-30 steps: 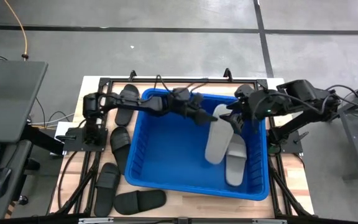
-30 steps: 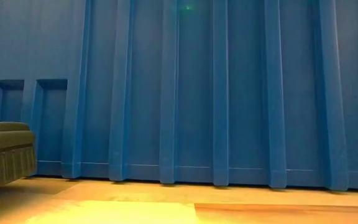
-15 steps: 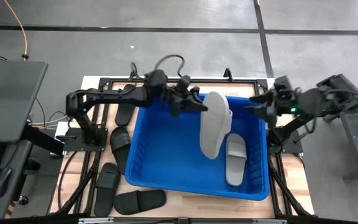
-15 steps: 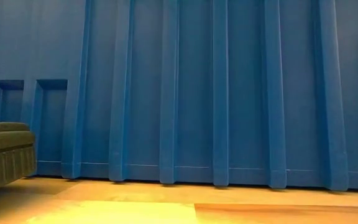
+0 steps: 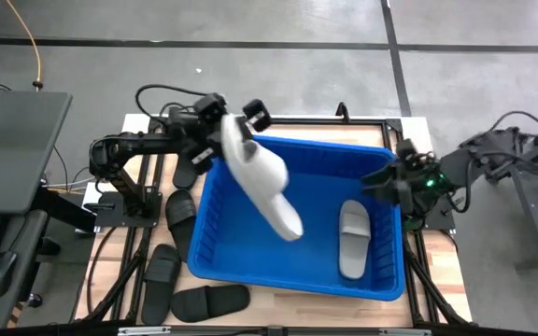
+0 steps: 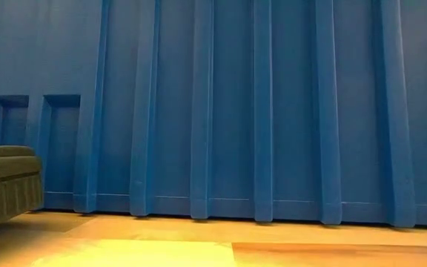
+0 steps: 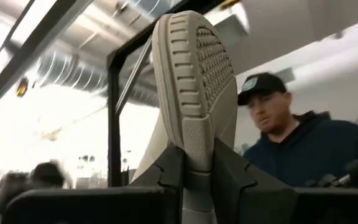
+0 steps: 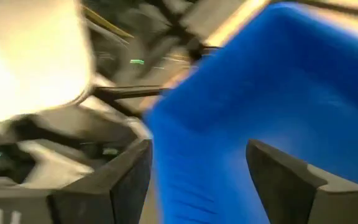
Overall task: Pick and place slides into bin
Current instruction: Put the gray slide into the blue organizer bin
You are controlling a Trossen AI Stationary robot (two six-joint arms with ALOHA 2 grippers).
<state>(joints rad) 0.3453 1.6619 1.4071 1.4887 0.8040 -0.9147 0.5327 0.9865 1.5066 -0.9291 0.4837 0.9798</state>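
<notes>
My left gripper point(image 5: 235, 125) is shut on a light grey slide point(image 5: 267, 191), held in the air over the far left part of the blue bin point(image 5: 288, 285). A second grey slide point(image 5: 353, 239) lies flat on the bin's floor at the right. My right gripper point(image 5: 379, 183) is open and empty at the bin's right rim; its wrist view shows the blue wall point(image 8: 272, 93) just ahead of its fingers. Several black slides lie on the table left of the bin point(image 5: 180, 217), point(image 5: 162, 278), point(image 5: 209, 301). My left gripper pinches one end of the grey slide point(image 7: 197, 146) between its two fingers, with the ribbed sole point(image 7: 197, 68) facing the wrist camera. The slide is lifted clear and sticks out from the fingers, slanting over the bin toward the near right point(image 5: 288, 224).
One more black slide point(image 5: 191, 159) lies by the bin's far left corner, under my left arm. The low view shows the bin's ribbed wall point(image 6: 236, 111) and a dark slide's side point(image 6: 2, 178) on the table. A person point(image 7: 291, 143) stands beyond the table.
My left gripper has risen and gone toward the table's left and far edges, carrying the grey slide from the bin's right half to its far left corner; the slide has turned and been lifted clear. My right gripper has drawn back toward the right edge.
</notes>
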